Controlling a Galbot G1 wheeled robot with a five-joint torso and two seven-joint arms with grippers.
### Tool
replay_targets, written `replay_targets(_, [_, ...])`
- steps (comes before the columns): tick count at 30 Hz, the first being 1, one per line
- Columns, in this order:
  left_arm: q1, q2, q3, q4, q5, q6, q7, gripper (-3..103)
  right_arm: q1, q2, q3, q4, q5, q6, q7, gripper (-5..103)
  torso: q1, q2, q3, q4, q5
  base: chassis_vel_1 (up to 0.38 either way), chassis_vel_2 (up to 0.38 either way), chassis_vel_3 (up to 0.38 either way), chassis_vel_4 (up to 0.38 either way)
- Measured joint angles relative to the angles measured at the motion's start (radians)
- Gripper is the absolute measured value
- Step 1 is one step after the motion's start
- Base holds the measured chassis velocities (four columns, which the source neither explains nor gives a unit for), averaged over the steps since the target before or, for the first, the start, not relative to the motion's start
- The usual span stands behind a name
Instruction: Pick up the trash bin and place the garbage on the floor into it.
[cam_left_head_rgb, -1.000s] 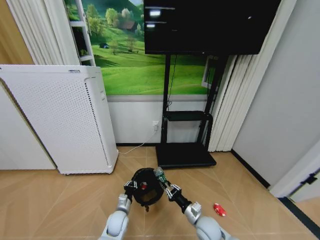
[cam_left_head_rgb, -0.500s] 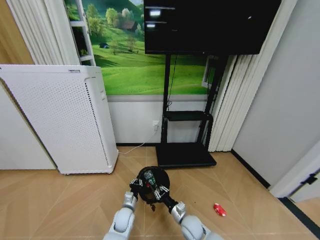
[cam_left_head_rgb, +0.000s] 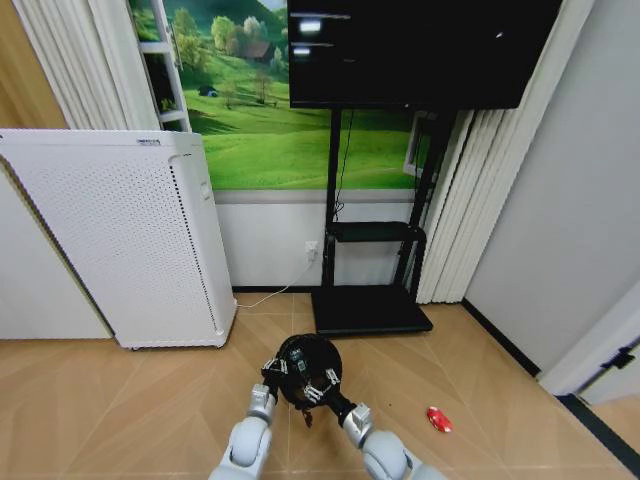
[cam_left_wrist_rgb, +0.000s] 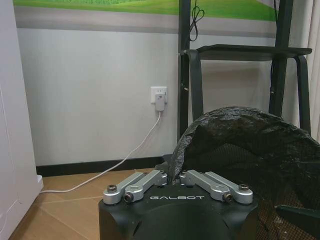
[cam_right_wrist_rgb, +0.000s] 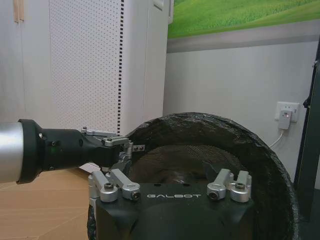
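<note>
The bin hangs off the floor in front of the robot, between the TV stand and the robot's body. The left claw holds it: in the left wrist view its 2 fingers are drawn together on the bin's rim, clamped there. The right claw sits right at the bin's mouth, on the side nearest the robot; the right wrist view looks over its knuckles into the bin, with the left claw on the rim beside it. The right claw's fingers look spread apart with nothing between them, though the tips are hard to make out.

My reading: the step in hand is dropping garbage into the held bin, and the right claw seems to have just let go or to be about to pull away. What lies inside the bin I cannot tell.

1 flat red wrapper lies on the floor, well apart from the bin toward the robot's right. The next move likely calls for lifting the right claw clear of the rim, reaching down to that wrapper and pinching it flat off the floor while the left claw holds the bin level.

Writing: "GALBOT" in white on each wrist housing. The white air purifier has a small label near its top, too small to read.
</note>
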Motion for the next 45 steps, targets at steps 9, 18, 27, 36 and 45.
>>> replay_targets(9, [0.026,0.020,-0.046,-0.025,-0.005,-0.005,0.002,4,-0.021,-0.021,0.080,0.016,0.040,-0.024,0.057,100,0.000,0.000,0.000,-0.0001,0.0001,0.000,0.000,0.000,0.000])
replay_targets(18, [0.106,0.084,-0.215,-0.108,-0.045,-0.008,0.002,4,-0.102,-0.062,0.264,0.048,0.122,-0.085,0.104,100,0.000,0.000,0.000,-0.0001,0.0000,0.000,0.000,0.000,0.000])
replay_targets(27, [0.147,0.118,-0.319,-0.168,-0.080,0.000,-0.001,4,-0.156,-0.063,0.383,0.073,0.160,-0.176,0.173,100,0.000,0.000,0.000,0.0001,0.0001,0.000,0.000,0.000,0.000])
replay_targets(36, [0.199,0.133,-0.397,-0.226,-0.112,-0.001,-0.001,4,-0.267,-0.057,0.539,0.115,0.182,-0.219,0.207,100,0.000,0.000,0.000,-0.0002,-0.0001,0.000,0.000,0.000,0.000])
replay_targets(45, [0.195,0.129,-0.392,-0.234,-0.110,-0.002,-0.002,4,-0.265,-0.047,0.537,0.112,0.196,-0.229,0.207,100,0.000,0.000,0.000,0.0001,-0.0001,-0.011,-0.010,0.015,0.005])
